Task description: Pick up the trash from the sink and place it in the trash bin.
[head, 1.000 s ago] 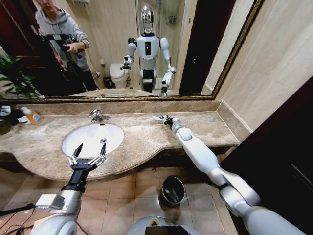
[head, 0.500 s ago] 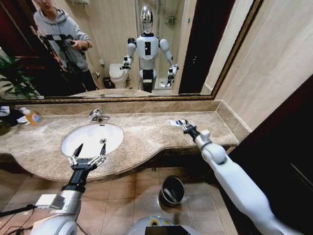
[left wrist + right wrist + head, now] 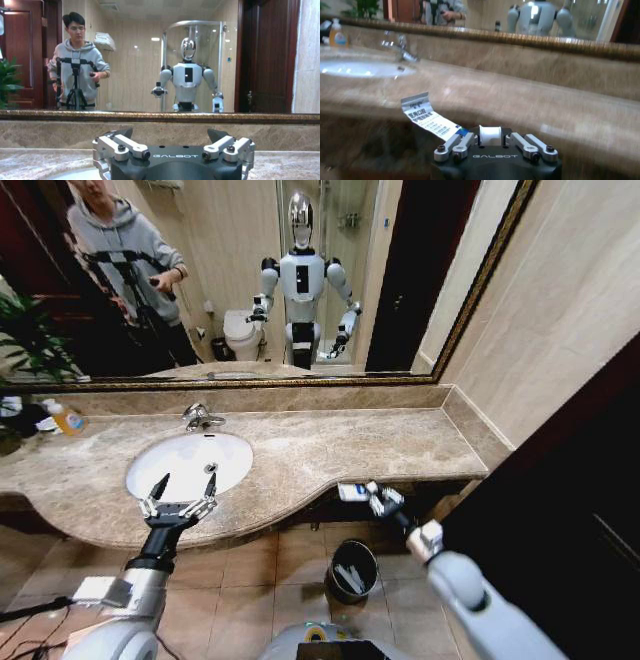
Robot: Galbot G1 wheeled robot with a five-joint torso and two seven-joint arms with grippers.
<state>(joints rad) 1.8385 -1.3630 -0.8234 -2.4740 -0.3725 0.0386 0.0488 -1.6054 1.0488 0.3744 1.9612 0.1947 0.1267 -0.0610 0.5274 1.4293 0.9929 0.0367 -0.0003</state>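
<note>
Right pincer (image 3: 372, 494) closed on flat white packet (image 3: 352, 492), off table (image 3: 330, 445) front edge, above trash bin (image 3: 352, 568). Left pincer (image 3: 180, 498) spread open over table's front edge by sink (image 3: 190, 463).

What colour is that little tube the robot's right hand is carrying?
The tube is white with dark print and a blue end, clearest in the right wrist view.

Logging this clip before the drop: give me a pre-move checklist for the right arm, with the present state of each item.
1. Right gripper shut on the white packet: ok.
2. Packet off the marble counter, past its front edge: ok.
3. Packet directly over the black trash bin: not ok, bin sits lower and slightly left.
4. Bin upright, mouth open: ok.
5. Left gripper open over the sink, out of the way: ok.
6. Sink holds more trash: no.
</note>
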